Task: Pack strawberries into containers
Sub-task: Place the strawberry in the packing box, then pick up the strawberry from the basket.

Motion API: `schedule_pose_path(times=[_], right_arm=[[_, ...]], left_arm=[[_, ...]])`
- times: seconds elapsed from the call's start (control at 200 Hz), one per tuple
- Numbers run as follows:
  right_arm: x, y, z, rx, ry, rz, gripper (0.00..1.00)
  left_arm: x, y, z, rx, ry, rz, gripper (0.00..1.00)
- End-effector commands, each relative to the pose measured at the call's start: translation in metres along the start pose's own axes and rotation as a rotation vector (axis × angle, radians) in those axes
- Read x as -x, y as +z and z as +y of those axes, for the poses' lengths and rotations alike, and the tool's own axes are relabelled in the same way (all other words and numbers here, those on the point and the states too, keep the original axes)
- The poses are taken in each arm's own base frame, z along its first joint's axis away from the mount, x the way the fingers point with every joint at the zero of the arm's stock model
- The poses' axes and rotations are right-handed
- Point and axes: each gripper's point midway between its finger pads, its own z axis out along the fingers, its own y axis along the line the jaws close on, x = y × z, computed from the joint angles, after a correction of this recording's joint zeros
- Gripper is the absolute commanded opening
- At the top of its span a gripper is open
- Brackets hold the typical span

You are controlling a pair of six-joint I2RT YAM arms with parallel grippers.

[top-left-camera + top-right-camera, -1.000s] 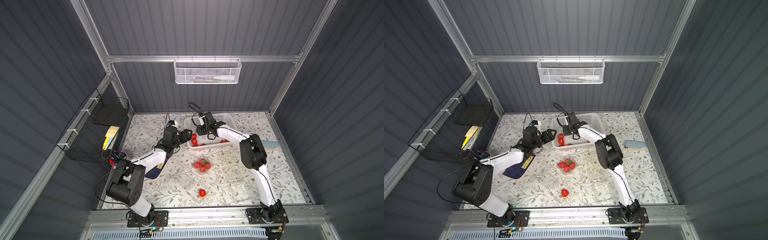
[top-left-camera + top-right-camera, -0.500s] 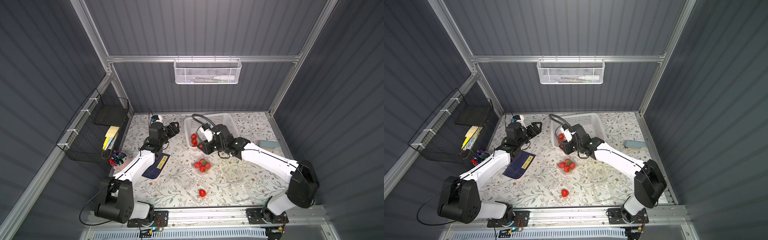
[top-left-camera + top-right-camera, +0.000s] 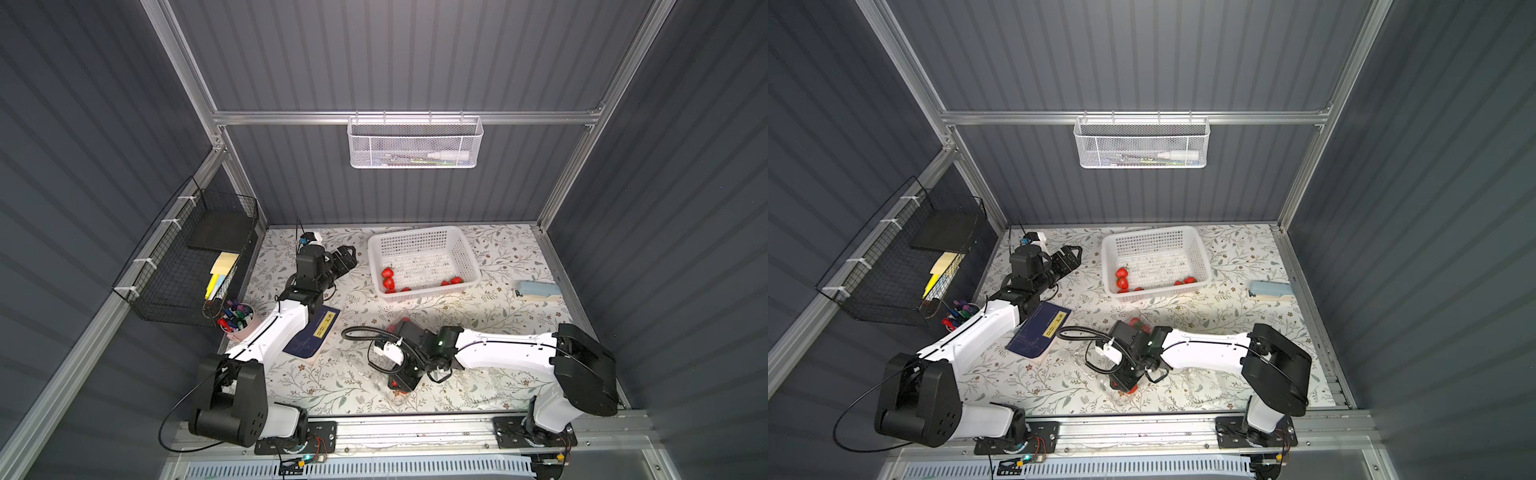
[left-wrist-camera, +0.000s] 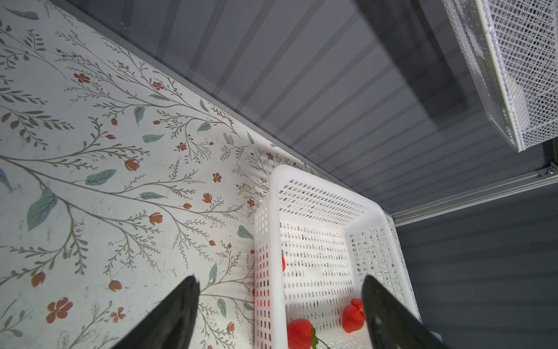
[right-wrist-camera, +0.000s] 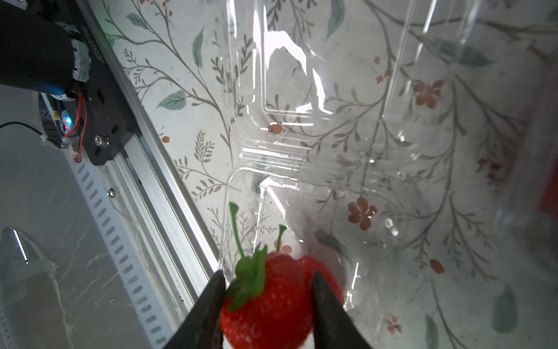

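The right gripper [image 5: 267, 297] was clenched on a strawberry [image 5: 271, 305], one finger [image 5: 208, 311] pressed by the green cap and the other on the red flank, so the fruit sat squarely between the tips with its stem jutting out ahead. In a top view this grip hung in the lower middle of the frame, close to the front rail, directly over an open clear container [image 5: 287, 136] lying on the floral table [image 3: 498, 316] — a placement that, in my judgement, served a short drop into the tray rather than a toss. A second berry [image 5: 321, 267] already lay in that container just behind the held one; whether the two touched could not be told. The left gripper [image 4: 280, 279] stood released, its fingers spread wide with nothing between them. It hovered in the upper left-centre of a top view, just beside the left wall of the white basket [image 3: 415, 235] and aimed toward it, likely so that the next pick would need only a short reach. The remaining strawberries [image 3: 387, 273] lay along the basket's lower edge in the frame, well apart from those open fingers. A red patch [image 3: 1136, 322] just above the right wrist was too hidden to identify.
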Motion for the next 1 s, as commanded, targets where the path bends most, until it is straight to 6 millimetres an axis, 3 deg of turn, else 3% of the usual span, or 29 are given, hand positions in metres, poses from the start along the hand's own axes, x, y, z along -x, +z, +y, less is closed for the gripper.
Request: schedule_pose_path(times=[0.0, 0.135, 0.295, 0.385, 0.56, 0.69, 0.81, 0.996], right_arm=[[-0.004, 0.005, -0.003, -0.009, 0.013, 0.008, 0.46], [0.003, 0.004, -0.010, -0.053, 0.016, -0.012, 0.52], [0.019, -0.013, -0.016, -0.073, 0.008, -0.056, 0.56], [0.045, -0.043, -0.036, -0.126, 0.024, -0.149, 0.55], [0.131, -0.134, -0.102, -0.117, 0.168, -0.496, 0.52], [0.175, -0.167, -0.158, -0.300, 0.173, -0.571, 0.57], [0.206, -0.159, -0.200, -0.299, 0.216, -0.521, 0.59], [0.217, -0.104, -0.257, -0.292, 0.302, -0.326, 0.57]], left_arm=[[0.005, -0.008, -0.002, -0.011, -0.005, -0.011, 0.87], [0.002, -0.007, 0.001, -0.004, -0.005, -0.005, 0.87], [-0.004, 0.000, 0.006, 0.002, -0.003, 0.009, 0.88], [-0.008, 0.006, 0.007, -0.007, 0.014, 0.017, 0.88], [-0.007, 0.022, 0.013, -0.005, 0.041, -0.011, 0.85], [-0.018, 0.037, 0.016, -0.008, 0.043, 0.016, 0.84], [-0.035, 0.053, 0.016, -0.006, 0.057, 0.057, 0.84], [-0.066, 0.075, 0.005, -0.037, 0.069, 0.125, 0.85]])
